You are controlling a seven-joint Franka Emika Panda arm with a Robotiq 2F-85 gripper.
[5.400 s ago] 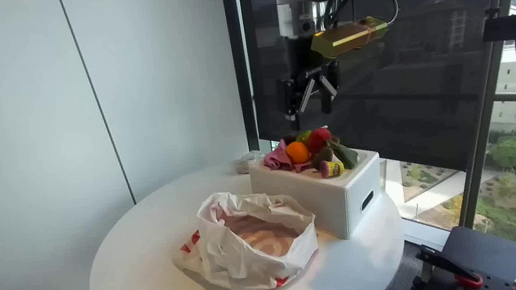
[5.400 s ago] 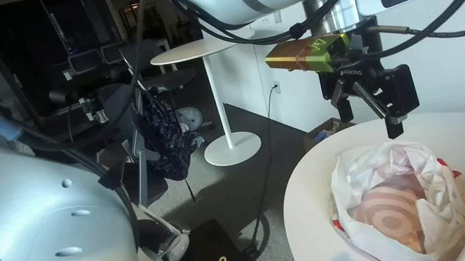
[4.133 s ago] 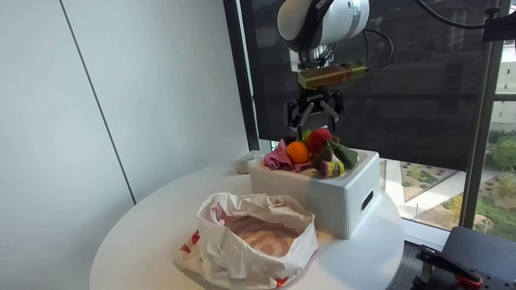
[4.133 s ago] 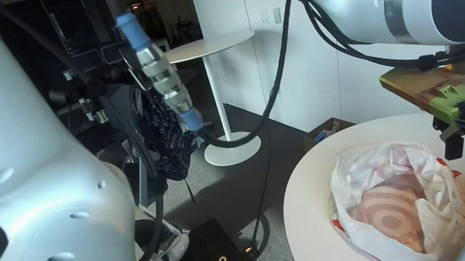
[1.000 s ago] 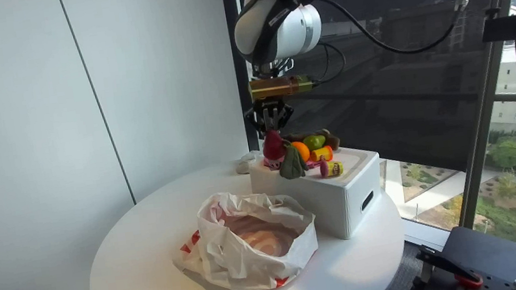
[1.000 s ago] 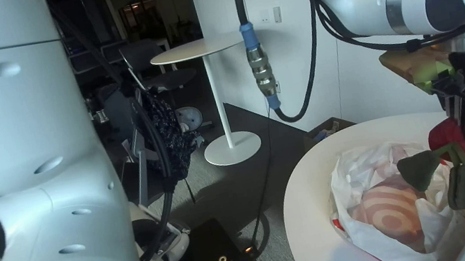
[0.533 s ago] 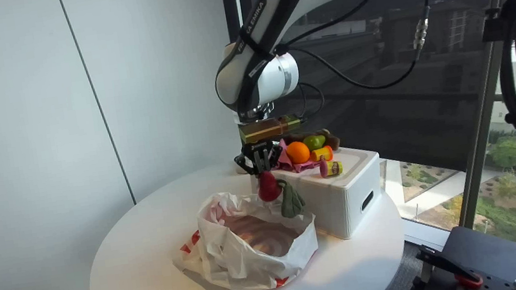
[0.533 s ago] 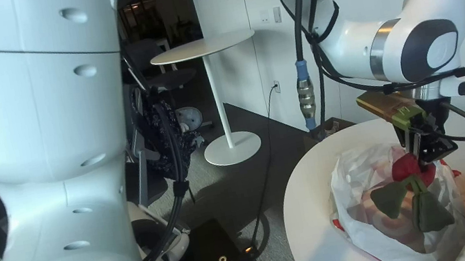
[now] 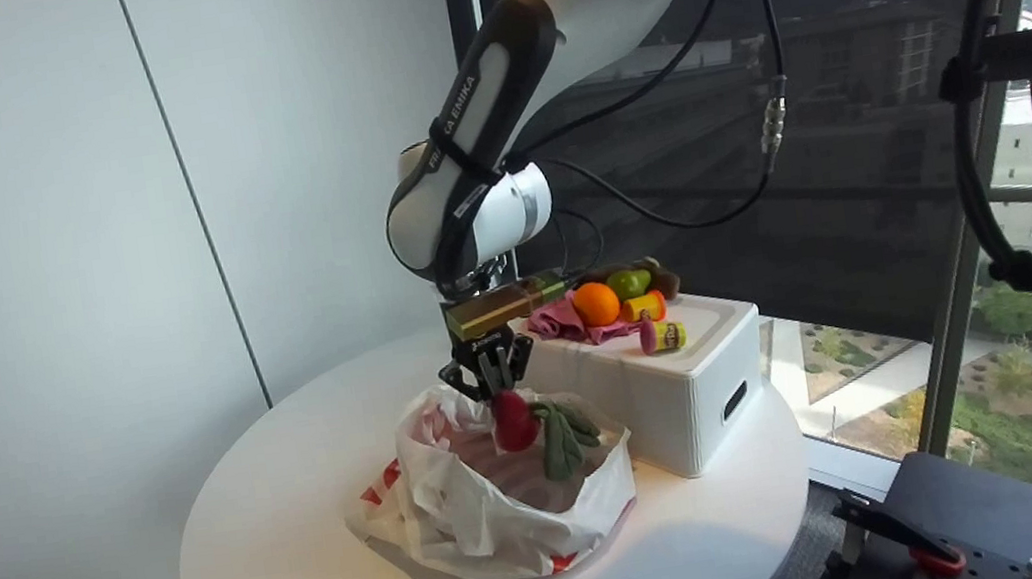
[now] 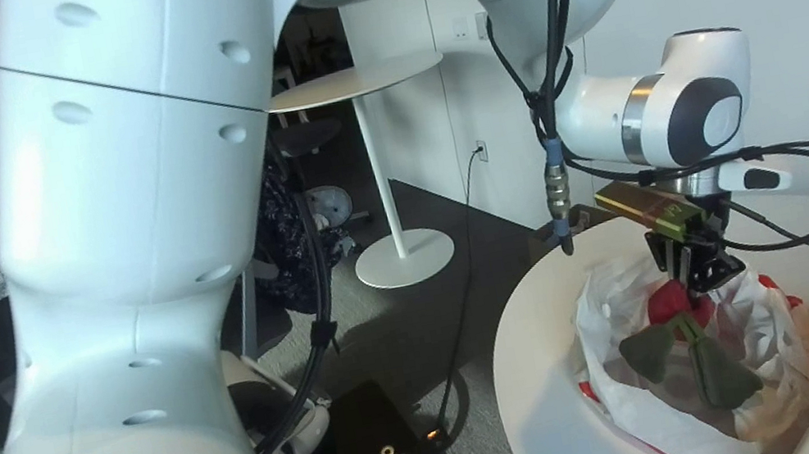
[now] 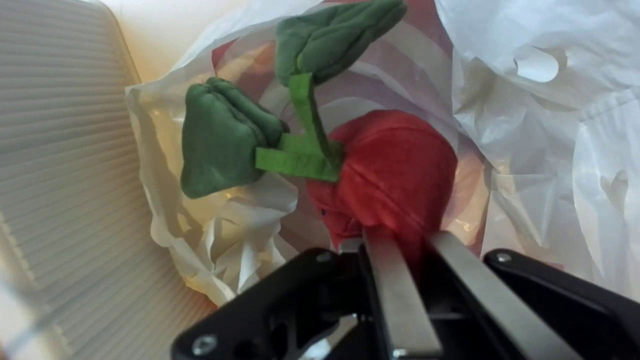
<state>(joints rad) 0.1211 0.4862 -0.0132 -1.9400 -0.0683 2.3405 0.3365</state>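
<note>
Wrist view: one gripper (image 11: 407, 242) clamps one red plush (image 11: 397, 167) over one bag (image 11: 525, 160).

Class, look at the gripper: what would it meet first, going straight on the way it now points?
Beyond the red plush toy it holds, the gripper would probably meet the inside bottom of the white plastic bag; depth is unclear.

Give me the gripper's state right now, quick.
Gripper: closed, holding the red plush toy.
</note>
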